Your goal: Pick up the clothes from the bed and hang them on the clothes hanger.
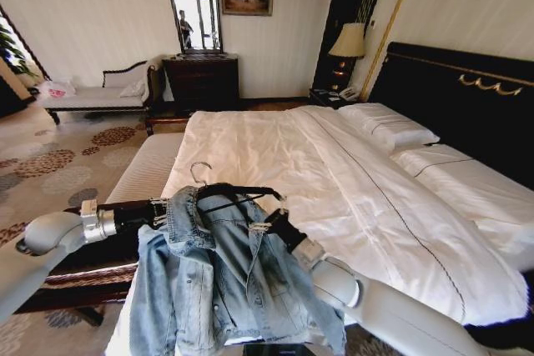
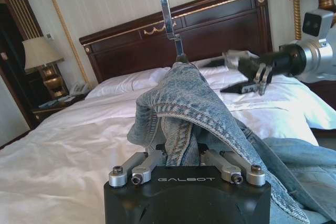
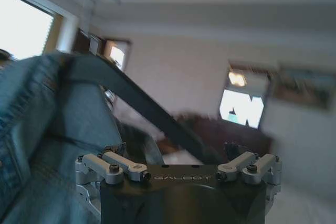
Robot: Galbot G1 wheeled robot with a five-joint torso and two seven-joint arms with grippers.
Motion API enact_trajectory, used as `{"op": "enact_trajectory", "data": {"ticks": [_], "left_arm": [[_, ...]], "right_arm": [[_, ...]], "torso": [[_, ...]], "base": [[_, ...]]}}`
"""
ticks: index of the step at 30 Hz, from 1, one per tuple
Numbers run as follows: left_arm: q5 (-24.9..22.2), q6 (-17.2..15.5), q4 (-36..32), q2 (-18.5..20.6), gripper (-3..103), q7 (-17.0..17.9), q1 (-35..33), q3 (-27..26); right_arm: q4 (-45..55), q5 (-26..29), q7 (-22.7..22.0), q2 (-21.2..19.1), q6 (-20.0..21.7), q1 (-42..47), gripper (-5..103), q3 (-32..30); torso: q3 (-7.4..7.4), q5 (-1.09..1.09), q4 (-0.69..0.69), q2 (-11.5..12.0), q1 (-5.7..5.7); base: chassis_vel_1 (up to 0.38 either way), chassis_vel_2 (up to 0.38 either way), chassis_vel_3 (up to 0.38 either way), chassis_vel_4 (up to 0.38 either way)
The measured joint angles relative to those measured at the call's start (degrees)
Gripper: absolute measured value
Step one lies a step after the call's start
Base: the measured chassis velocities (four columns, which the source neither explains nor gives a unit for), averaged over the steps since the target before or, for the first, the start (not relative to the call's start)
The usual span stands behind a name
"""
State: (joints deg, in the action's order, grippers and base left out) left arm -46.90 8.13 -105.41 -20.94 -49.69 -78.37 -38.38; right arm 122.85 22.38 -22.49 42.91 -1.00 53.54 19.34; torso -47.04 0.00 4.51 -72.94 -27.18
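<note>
Hanging collar-up, hem-down: jacket

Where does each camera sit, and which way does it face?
Head view: on the head, looking down over the bed; the left arm holds up the denim jacket on the clothes hanger.
Left wrist view: behind the left pincer, facing the headboard; the right pincer shows farther off.
Right wrist view: behind the right pincer, facing the room wall.
All share jacket and hanger.
</note>
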Motion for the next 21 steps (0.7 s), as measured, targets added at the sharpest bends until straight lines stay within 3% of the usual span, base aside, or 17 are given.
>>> {"op": "enact_trajectory", "data": {"ticks": [1, 9, 11, 21], "left_arm": [[0.0, 0.0, -0.13, -0.21, 21, 0.0, 0.35, 0.0], [-0.1, 0.0, -0.55, -0.26, 21, -0.05, 0.86, 0.01], [-0.12, 0.05, -0.68, -0.36, 21, -0.17, 0.16, -0.58], [0.33, 0.1, -1.21, -0.55, 21, -0.37, -1.16, -0.89]], "right_arm": [[1.11, 5.56, -2.3, -0.12, 2.3, 1.83, 100, -1.22], [1.87, 17.72, -7.15, 0.6, 6.87, 3.18, 100, -2.68], [1.57, 23.08, -8.44, 1.09, 7.93, 2.8, 100, -3.03], [2.28, 31.56, -10.07, 3.2, 9.42, 1.31, 100, -2.1]], "torso": [[0.0, -0.01, 0.0, 0.0, 0.0], [0.0, 0.0, -0.01, 0.0, 0.0], [-0.01, 0.0, 0.0, 0.0, 0.0], [-0.01, -0.01, -0.01, 0.0, 0.0]], "base": [[0.0, 0.0, 0.0, 0.0], [0.0, 0.0, 0.0, 0.0], [0.0, 0.0, 0.0, 0.0], [0.0, 0.0, 0.0, 0.0]]}}
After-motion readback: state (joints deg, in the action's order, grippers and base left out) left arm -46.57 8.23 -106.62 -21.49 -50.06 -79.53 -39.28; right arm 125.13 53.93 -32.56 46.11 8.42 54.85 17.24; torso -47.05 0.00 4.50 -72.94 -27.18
